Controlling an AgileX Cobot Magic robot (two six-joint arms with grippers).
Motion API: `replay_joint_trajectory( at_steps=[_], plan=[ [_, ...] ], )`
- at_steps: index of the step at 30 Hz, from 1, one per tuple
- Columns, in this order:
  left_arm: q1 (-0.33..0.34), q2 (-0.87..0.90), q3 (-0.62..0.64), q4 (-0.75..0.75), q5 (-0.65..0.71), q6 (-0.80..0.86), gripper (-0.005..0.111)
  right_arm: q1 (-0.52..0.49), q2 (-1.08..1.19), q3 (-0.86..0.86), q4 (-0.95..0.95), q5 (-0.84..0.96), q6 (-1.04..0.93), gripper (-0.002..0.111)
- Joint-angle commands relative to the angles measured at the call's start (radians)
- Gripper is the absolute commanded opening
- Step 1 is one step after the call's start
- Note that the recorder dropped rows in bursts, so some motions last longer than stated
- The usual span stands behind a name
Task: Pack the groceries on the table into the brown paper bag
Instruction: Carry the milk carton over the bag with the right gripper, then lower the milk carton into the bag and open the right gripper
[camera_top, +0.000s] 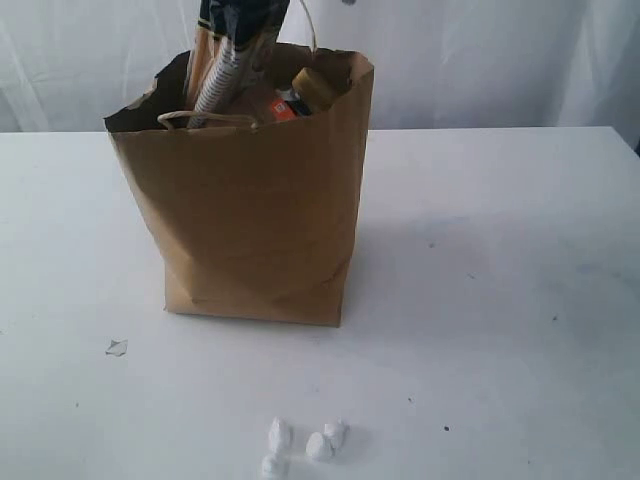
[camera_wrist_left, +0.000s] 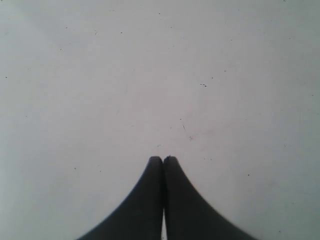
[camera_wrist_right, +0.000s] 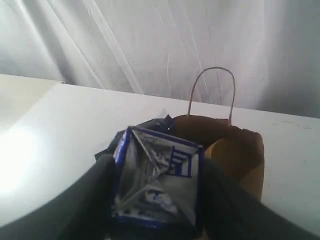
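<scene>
White desk (camera_top: 500, 300) carries the brown paper bag (camera_top: 260, 220), already loaded. Right gripper (camera_wrist_right: 157, 172) clamps the spaghetti packet (camera_wrist_right: 150, 195) upright in the bag's mouth; left gripper (camera_wrist_left: 163, 160) is closed, empty. Looks like final drop: release, then lift clear.

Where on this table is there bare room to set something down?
Widest bare patch: the table right of the paper bag. Left of it is free, bar a small scrap. Crowded: the bag's mouth, and white lumps in front.
</scene>
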Motion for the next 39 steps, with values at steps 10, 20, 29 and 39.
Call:
replay_joint_trajectory(
  at_steps=[10, 20, 29, 39],
  plan=[
    [-0.009, -0.004, 0.004, -0.002, 0.003, -0.003, 0.0, -0.008, 0.218, -0.005, -0.058, -0.178, -0.047, 0.0],
    [-0.009, -0.004, 0.004, -0.002, 0.003, -0.003, 0.0, -0.008, 0.326, -0.005, -0.093, -0.256, -0.046, 0.0],
    [-0.009, -0.004, 0.004, -0.002, 0.003, -0.003, 0.0, -0.008, 0.349, -0.005, -0.056, -0.25, -0.046, 0.0],
    [-0.009, -0.004, 0.004, -0.002, 0.003, -0.003, 0.0, 0.002, 0.376, -0.005, 0.198, -0.329, -0.149, 0.0]
  ],
)
